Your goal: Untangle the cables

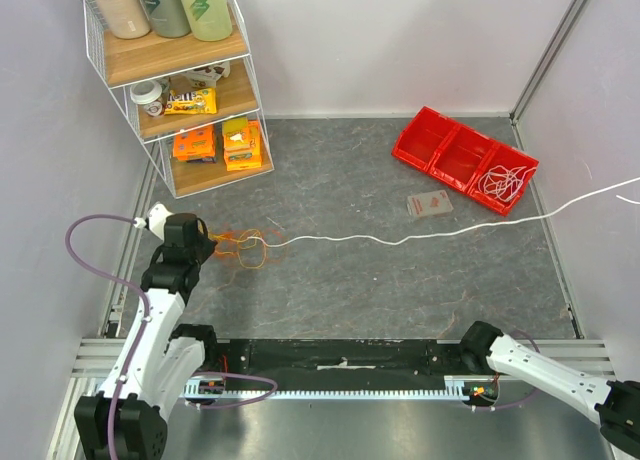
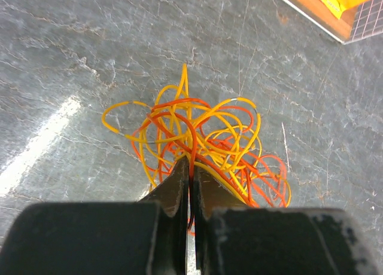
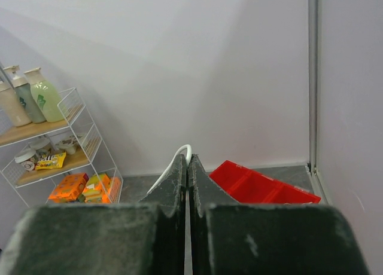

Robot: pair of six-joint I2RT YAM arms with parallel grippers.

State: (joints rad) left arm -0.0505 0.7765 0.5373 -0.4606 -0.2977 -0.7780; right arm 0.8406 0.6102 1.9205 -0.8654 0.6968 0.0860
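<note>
1. Overhead: the cables [image 1: 248, 248] lie as an orange-and-yellow knot on the table [image 1: 400, 290], left of centre and near the foot of the shelf rack [image 1: 180, 90]. My left gripper [image 1: 212, 245] sits at the knot's left edge. A white cable [image 1: 400, 240] leaves the knot's right side, crosses the table nearly straight and runs off the right edge. I read that line as tension meant to draw it out of the knot. The right gripper is outside this view. The red bin [image 1: 430, 140] at the far right has a white coil in its end compartment.
2. Left wrist: the left gripper [image 2: 190, 167] is clenched on one orange-red strand [image 2: 192, 137], with the knot fanned out on the table just beyond the fingertips. I take this grip as the anchor, so the bundle does not slide along with the pull.
3. Right wrist: the right gripper [image 3: 187, 161] is pinched closed on the white cable [image 3: 179, 152]. This camera looks across at the wall, so the hand seems raised, probably to keep the cable off the table.
</note>
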